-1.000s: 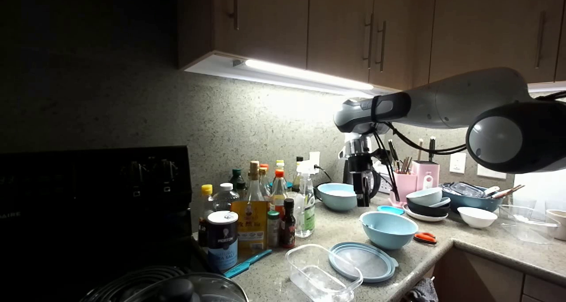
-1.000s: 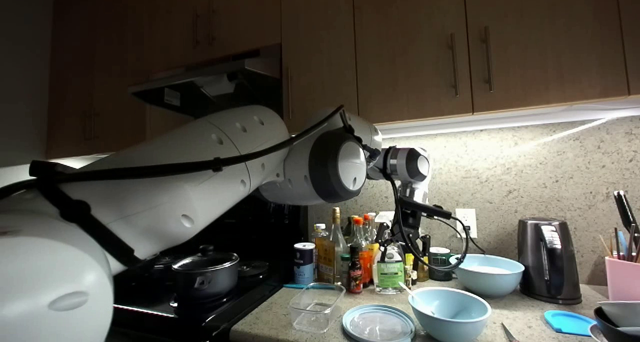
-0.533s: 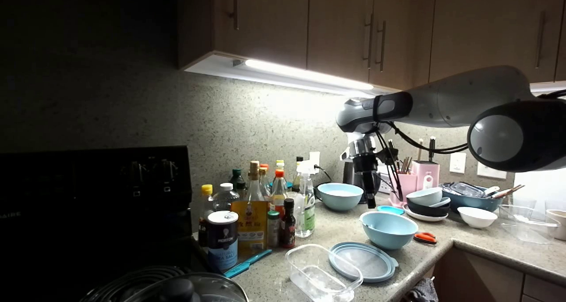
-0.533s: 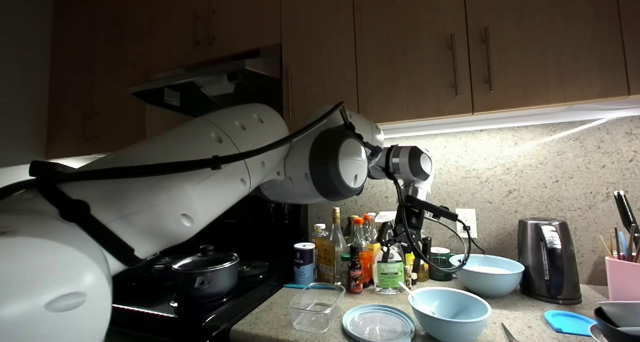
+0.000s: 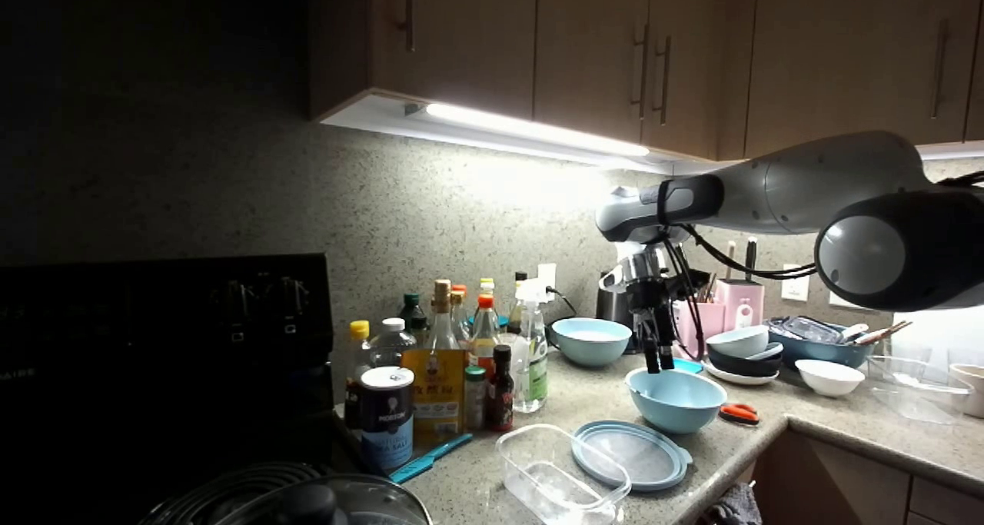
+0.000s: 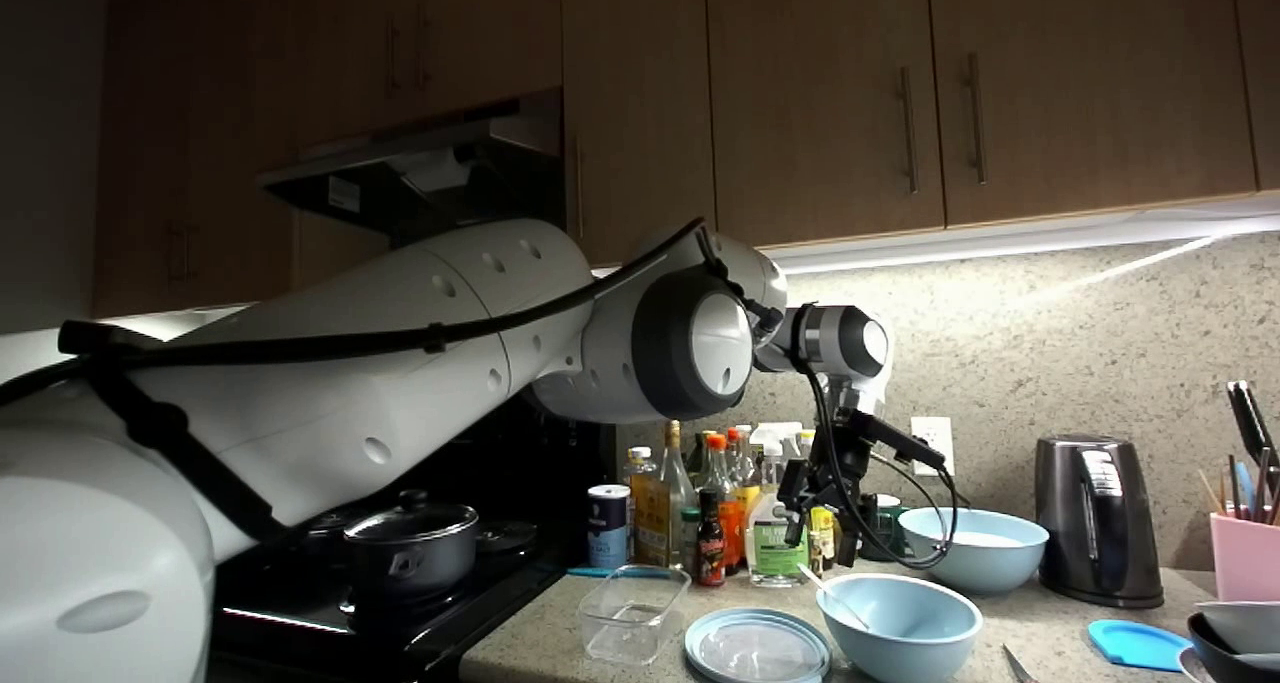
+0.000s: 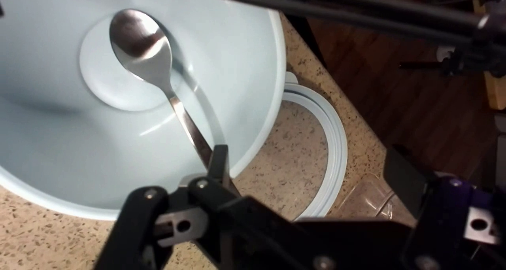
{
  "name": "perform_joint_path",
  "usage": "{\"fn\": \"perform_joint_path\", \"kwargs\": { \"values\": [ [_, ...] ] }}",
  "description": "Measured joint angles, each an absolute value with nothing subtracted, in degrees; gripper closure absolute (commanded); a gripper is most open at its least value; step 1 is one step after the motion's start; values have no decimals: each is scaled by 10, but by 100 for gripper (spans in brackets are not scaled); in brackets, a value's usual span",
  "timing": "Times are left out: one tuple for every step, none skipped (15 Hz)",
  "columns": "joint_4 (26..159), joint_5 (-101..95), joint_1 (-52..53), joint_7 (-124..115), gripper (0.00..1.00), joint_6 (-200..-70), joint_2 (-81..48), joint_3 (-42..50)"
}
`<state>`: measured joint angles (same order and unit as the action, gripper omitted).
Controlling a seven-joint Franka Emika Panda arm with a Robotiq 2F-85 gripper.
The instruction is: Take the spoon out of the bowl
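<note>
The light blue bowl (image 5: 680, 410) stands on the counter in both exterior views (image 6: 905, 643) and fills the left of the wrist view (image 7: 47, 151). A metal spoon (image 7: 136, 40) lies in it, its head on the bowl's bottom and its handle leaning out over the rim. The handle also shows in an exterior view (image 6: 832, 593). My gripper (image 7: 309, 165) is open and empty, with its jaws wide apart. It hangs above the bowl's rim in both exterior views (image 5: 659, 365) (image 6: 820, 548). One finger (image 7: 218, 159) covers part of the spoon handle; whether they touch cannot be told.
A pale blue lid (image 5: 630, 456) and a clear container (image 5: 565, 483) lie in front of the bowl. Another blue bowl (image 6: 975, 553), a kettle (image 6: 1098, 523) and a spray bottle (image 6: 778, 543) stand behind. Red scissors (image 5: 739, 413) lie beside it, near the counter edge.
My gripper has moved to the right in both exterior views and a little lower over the bowl. It has also turned, so both fingers now show apart. The bowl and spoon stay in place.
</note>
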<state>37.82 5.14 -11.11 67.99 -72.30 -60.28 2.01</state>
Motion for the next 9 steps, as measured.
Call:
{"fn": "perform_joint_path", "kwargs": {
  "values": [
    [378, 51, -110, 693, 0, -727, -603, 19],
    [378, 51, -110, 719, 0, -728, -603, 17],
    [378, 51, -111, 746, 0, -728, -603, 15],
    [378, 51, -112, 776, 0, -727, -604, 13],
    [378, 51, -112, 804, 0, -725, -605, 10],
    [378, 51, -113, 825, 0, -721, -606, 8],
    [378, 52, -115, 843, 0, -715, -608, 6],
    [378, 52, -117, 858, 0, -708, -610, 5],
    [378, 52, -118, 870, 0, -701, -614, 4]
  ]
}}
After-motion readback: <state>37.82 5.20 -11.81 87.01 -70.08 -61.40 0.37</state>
